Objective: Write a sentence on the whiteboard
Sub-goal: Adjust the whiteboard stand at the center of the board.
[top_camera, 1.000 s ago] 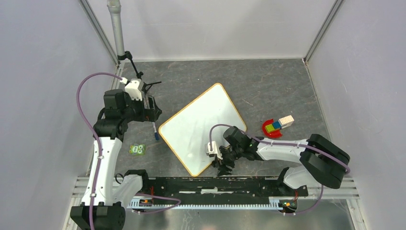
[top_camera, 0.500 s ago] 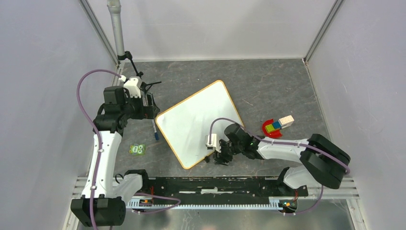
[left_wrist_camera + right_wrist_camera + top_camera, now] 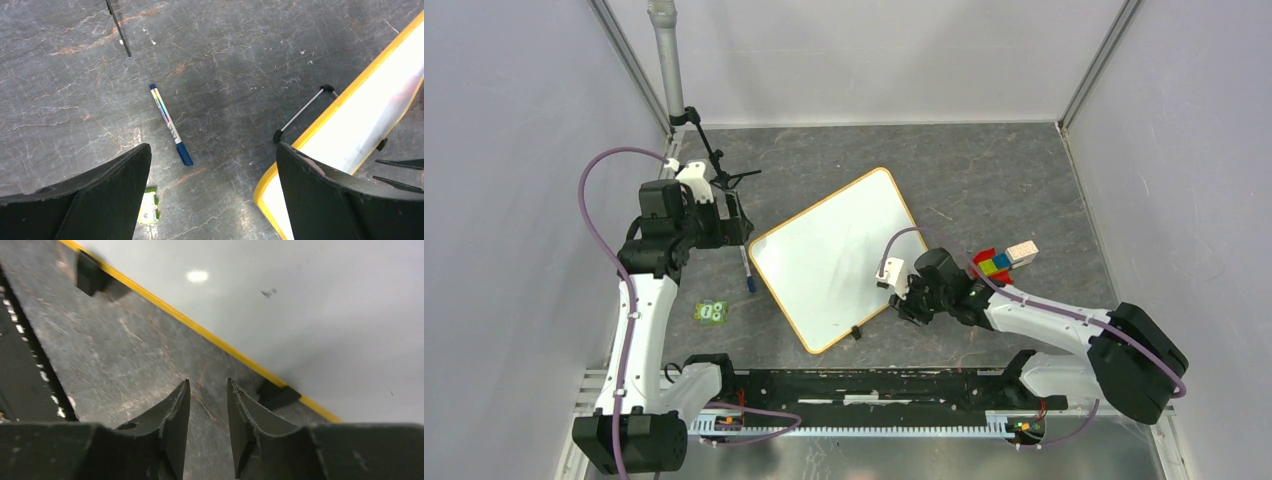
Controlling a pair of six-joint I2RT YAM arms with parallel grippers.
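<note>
The whiteboard stands propped at a slant and turned at an angle in the middle of the table, with a yellow frame and black clip feet. No blue lettering shows on it; the sentence is not seen. A white marker with a blue cap lies just left of the board. My left gripper hovers over it, open and empty; the left wrist view shows the marker and the board's edge between my wide jaws. My right gripper sits low at the board's right edge, its jaws slightly apart and empty.
A small green object lies near the left arm. Coloured blocks sit right of the board. A thin black stand is at the back left. A black rail runs along the near edge. Walls close in on three sides.
The whiteboard slid and turned a little to the left. My right gripper moved from the board's near corner up along its right edge. My left gripper drifted slightly left.
</note>
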